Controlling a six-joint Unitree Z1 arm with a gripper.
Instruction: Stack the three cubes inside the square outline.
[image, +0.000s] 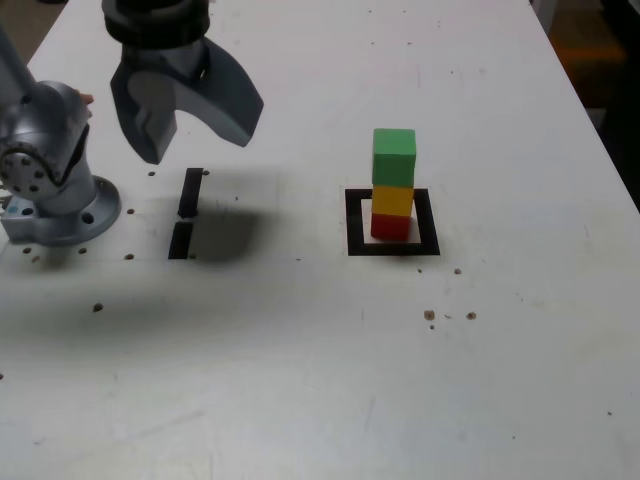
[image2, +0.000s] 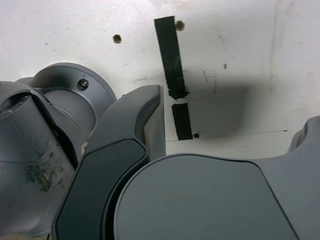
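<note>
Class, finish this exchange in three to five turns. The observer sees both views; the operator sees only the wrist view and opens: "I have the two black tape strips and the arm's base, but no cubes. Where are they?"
Observer: Stacked inside the square outline, to the right of the strips in the exterior view.
Operator: Which colour is where?
Observer: The red cube is at the bottom, the yellow cube in the middle and the green cube on top.
Operator: And is my claw near them?
Observer: No, in the exterior view it hangs well to the left of the stack, touching none of the cubes.
</note>
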